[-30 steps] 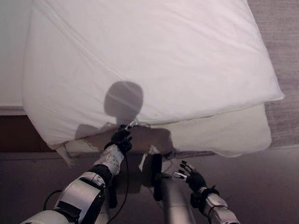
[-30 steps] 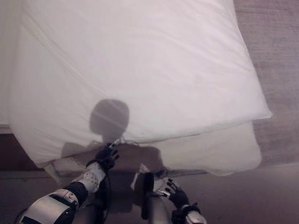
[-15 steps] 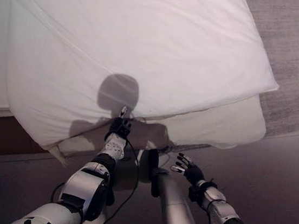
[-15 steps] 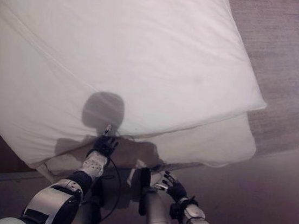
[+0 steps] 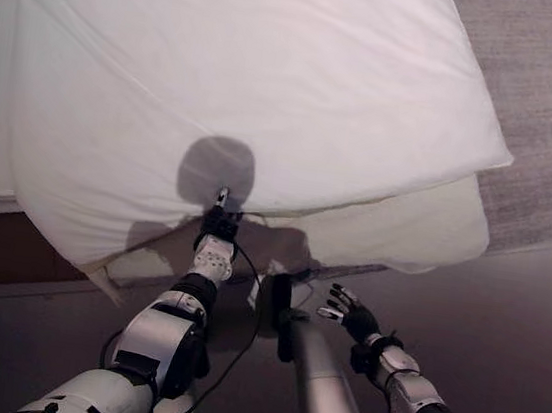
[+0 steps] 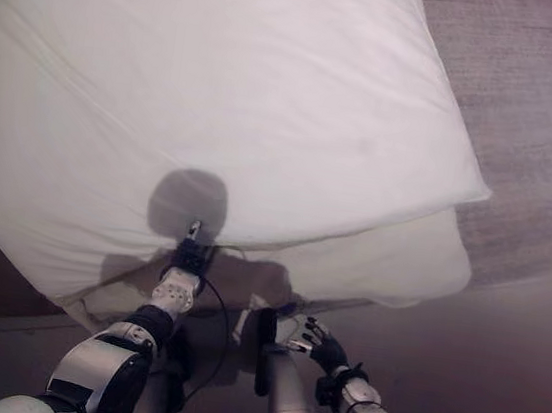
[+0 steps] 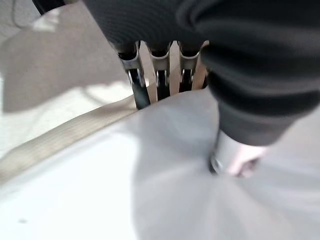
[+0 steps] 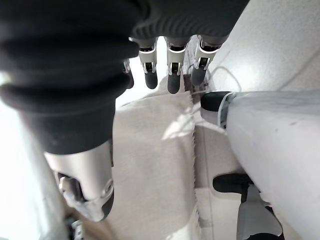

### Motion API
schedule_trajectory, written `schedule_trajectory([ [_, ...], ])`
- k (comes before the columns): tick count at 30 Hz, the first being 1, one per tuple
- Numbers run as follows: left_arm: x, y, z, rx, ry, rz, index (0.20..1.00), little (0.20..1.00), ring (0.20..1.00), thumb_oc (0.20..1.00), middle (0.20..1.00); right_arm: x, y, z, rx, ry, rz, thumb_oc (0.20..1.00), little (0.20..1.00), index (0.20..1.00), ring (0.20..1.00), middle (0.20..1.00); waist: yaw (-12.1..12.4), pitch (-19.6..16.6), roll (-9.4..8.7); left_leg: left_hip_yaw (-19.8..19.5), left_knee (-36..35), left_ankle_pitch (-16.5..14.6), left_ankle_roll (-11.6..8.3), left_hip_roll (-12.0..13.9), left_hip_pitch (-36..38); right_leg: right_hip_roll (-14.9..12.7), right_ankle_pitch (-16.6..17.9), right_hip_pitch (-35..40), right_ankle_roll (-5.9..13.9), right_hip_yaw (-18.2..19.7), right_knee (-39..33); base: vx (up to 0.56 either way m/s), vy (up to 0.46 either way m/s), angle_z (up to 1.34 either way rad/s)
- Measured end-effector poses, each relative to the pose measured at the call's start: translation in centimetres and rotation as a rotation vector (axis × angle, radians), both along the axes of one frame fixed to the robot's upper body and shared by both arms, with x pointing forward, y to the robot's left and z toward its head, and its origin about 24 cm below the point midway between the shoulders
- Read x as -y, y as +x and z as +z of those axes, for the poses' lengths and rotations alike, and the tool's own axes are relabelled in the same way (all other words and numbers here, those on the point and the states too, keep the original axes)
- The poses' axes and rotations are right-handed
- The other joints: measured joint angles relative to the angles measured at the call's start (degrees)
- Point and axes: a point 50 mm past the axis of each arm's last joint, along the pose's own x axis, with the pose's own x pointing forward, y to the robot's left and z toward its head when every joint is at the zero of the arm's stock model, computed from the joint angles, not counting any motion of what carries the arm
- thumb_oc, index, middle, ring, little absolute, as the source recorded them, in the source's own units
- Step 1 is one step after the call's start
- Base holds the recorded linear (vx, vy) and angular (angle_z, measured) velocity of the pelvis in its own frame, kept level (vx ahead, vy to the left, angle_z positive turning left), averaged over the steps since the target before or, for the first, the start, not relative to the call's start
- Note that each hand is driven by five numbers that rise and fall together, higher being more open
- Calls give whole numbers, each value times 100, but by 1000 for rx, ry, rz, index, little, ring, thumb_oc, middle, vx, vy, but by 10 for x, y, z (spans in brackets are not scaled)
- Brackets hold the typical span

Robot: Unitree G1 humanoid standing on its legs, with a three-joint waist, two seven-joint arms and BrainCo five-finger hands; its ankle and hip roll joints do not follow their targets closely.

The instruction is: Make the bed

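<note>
White duvet (image 5: 261, 84) is lying over the bed, its near edge overhanging the mattress (image 5: 404, 232) at the foot; near-right corner of the cover is sitting short, leaving mattress side bare. Left hand (image 5: 219, 228) is pinching that near hem — fingers (image 7: 157, 75) curling under the cloth, thumb pressing on top. Right hand (image 5: 348, 316) is hanging low beside the bed foot, fingers relaxed, grasping nothing.

Handling, judged: soft, puffy, light-ish but bulky; will be dragging and bunching, not sliding stiffly. Best grip prob. at hem/corners, both hands wide apart.

Long axis is running from near foot edge away toward head end, skewed a bit to bed's left.
</note>
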Motion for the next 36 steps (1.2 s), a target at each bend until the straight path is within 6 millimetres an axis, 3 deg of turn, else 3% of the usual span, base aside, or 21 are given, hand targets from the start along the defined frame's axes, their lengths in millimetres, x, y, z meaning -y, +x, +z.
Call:
schedule_trajectory([
  [9, 9, 10, 27, 54, -6, 65, 200, 200, 200, 200, 200, -4, -2, -1, -8, 19, -12, 1000, 1000, 1000, 1000, 1000, 17, -1, 0, -3, -5, 17, 22, -16, -4, -7, 49, 4, 3, 10, -69, 0, 0, 0],
  [12, 18, 8, 29, 76, -24, 67, 200, 200, 200, 200, 200, -6, 1, 1, -8, 81, -48, 1000, 1000, 1000, 1000, 1000, 39, 0, 1, -6, -86, 45, 51, -45, 29, -18, 107, 29, -4, 9, -92, -4, 5, 1],
  [16, 41, -1, 33, 152, -25, 0, 200, 200, 200, 200, 200, -15, 6, 9, 16, 197, -95, 1000, 1000, 1000, 1000, 1000, 256, 13, 22, -7, -153, 57, 67, -113, 135, -94, 117, 85, -15, 2, -94, 0, 0, 0],
  [20, 59, -16, 34, 234, -5, -86, 200, 200, 200, 200, 200, -35, 24, 26, 48, 417, -146, 1000, 1000, 1000, 1000, 1000, 348, 50, 78, -64, -263, 108, 113, -200, 281, -142, 106, 265, 25, -48, -164, -29, -10, 13],
  [21, 66, -19, 37, 266, 1, -118, 200, 200, 200, 200, 200, -45, 34, 38, 70, 516, -153, 1000, 1000, 1000, 1000, 1000, 476, 78, 117, -90, -298, 126, 139, -235, 288, -175, 96, 282, 54, -71, -174, -28, -22, 14],
  [25, 82, -28, 46, 351, 15, -203, 200, 200, 200, 200, 200, -55, 50, 58, 94, 766, -208, 1000, 1000, 1000, 1000, 1000, 564, 205, 244, -181, -356, 191, 173, -306, 292, -257, 107, 335, 68, -177, -175, -21, -25, 18],
  [30, 90, -41, 51, 448, -10, -276, 200, 200, 200, 200, 200, -69, 63, 80, 116, 1020, -235, 1000, 1000, 1000, 1000, 1000, 688, 473, 272, -262, -511, 313, 185, -397, 406, -333, 90, 446, 92, -232, -180, -10, -19, 12],
  [36, 88, -57, 55, 518, -6, -356, 200, 200, 200, 200, 200, -78, 66, 99, 142, 1148, -208, 1000, 1000, 1000, 1000, 1000, 798, 643, 382, -380, -610, 370, 182, -459, 517, -399, 52, 566, 98, -348, -164, -1, -12, 9],
])
